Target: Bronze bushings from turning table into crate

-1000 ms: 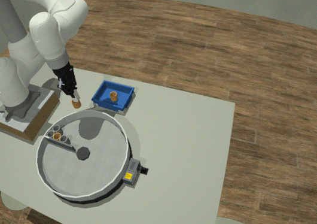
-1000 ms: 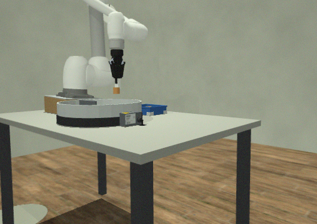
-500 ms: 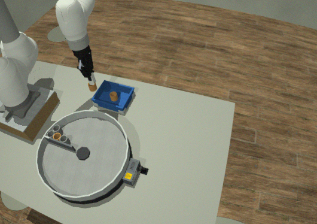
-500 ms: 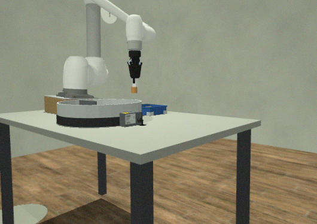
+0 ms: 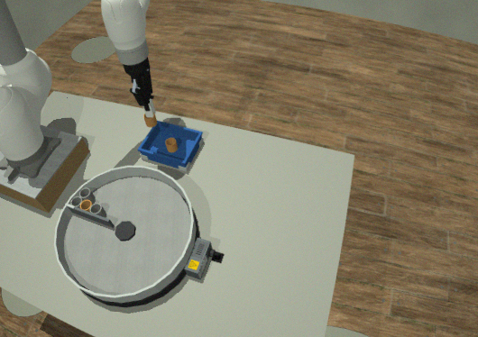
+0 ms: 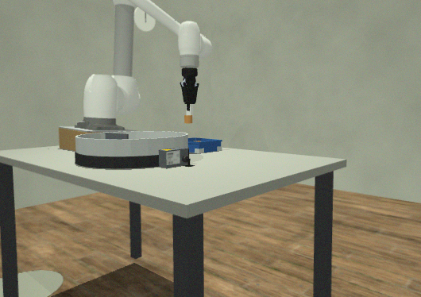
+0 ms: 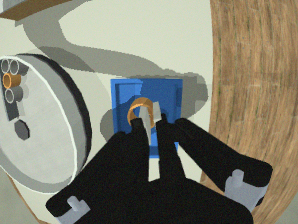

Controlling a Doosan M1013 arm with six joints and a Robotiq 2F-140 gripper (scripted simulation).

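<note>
Top view: the claw grips a bronze bushing by the blue crate, near the table's far edge; another bronze bushing stands inside. A third sits with three steel ones on the turning table, whose box has a yellow warning label.

Exterior view: the held bushing hangs above crate height; the box's white label is unreadable.

Wrist view: the claw's bushing overlaps the crate.

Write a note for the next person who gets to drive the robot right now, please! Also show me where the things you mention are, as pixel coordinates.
Gripper (image 5: 151, 113) (image 6: 188, 111) (image 7: 151, 112): shut on an orange ring (image 5: 150, 122) (image 6: 188, 119) (image 7: 133, 111), up in the air by the blue box (image 5: 194, 150) (image 6: 206, 144) (image 7: 116, 102).
Done: one orange ring (image 5: 171, 145) is in the box.
On the round table (image 5: 149, 258) (image 6: 131, 148) (image 7: 45, 150): one orange ring and three gray rings.
Left: drop the held ring in the box, then fetch the last orange one. Gray ones stay. Let go.
</note>
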